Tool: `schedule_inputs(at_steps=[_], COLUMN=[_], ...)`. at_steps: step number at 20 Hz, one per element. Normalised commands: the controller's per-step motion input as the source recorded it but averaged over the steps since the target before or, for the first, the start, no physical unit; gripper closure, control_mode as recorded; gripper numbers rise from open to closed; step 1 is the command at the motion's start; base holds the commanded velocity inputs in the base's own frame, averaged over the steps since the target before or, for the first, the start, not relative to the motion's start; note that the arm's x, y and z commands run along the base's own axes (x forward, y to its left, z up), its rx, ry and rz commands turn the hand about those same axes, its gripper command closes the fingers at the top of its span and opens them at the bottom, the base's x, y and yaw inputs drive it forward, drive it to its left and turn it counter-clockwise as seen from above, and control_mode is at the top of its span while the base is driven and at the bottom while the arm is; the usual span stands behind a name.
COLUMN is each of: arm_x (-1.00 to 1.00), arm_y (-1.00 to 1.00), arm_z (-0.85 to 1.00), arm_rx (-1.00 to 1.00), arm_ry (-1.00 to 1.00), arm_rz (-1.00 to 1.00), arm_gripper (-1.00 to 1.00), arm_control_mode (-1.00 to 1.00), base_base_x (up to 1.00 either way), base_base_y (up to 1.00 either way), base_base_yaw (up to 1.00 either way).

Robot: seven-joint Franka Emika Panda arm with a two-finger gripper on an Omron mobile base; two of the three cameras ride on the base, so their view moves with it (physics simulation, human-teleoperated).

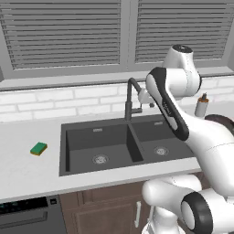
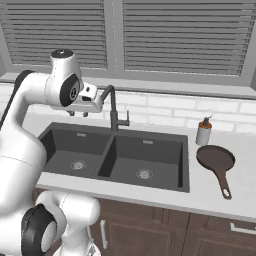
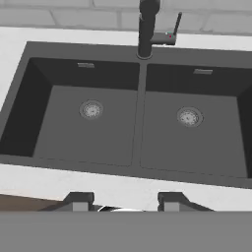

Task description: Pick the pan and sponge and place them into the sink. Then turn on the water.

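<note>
Sponge (image 1: 39, 148) lies flat on counter (image 1: 27, 173) left of sink, well apart from it, green side up w/ yellow layer showing at edge. Nothing touching it.

Sink (image 1: 109, 146): dark grey, two basins, both bare, one round silver drain per basin. Hand view looks down on the basins from front edge. Faucet (image 2: 114, 107) stands upright at back rim on the divider line; small lever sticks out to its right side.

Gripper (image 3: 125, 199) hangs in air above front part of sink, near faucet top, not touching anything. Fingers (image 3: 78, 201) apart w/ clear gap between, nothing held.

Soap bottle (image 2: 203, 132) stands upright on counter right of sink, near back wall. Pan (image 2: 216, 159) sits flat on counter just in front of that bottle, right of sink and near its rim but apart from it; handle points toward front edge of counter. Pan is bare inside.

Window blinds (image 2: 175, 35) closed behind sink, above white brick wall strip.
</note>
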Motion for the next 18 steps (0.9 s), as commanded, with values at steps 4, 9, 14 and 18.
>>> schedule_inputs(at_steps=[4,9,14,18], arm_x=[-0.53,-0.63,-0.60,-0.38], arm_y=[-0.05,-0.03,-0.11,-0.34], arm_z=[-0.03,-0.23,-0.10,-0.18], arm_rx=[0.00,0.00,0.00,0.00], arm_ry=[-0.05,0.06,0.01,0.04], arm_rz=[-0.01,0.00,0.00,-0.01], arm_gripper=[-1.00,-1.00,-1.00,-1.00], arm_control_mode=[-1.00,-1.00,-1.00,-1.00], base_base_x=[0.00,0.00,0.00,0.00], base_base_y=[0.00,0.00,0.00,0.00], base_base_yaw=[0.00,0.00,0.00,0.00])
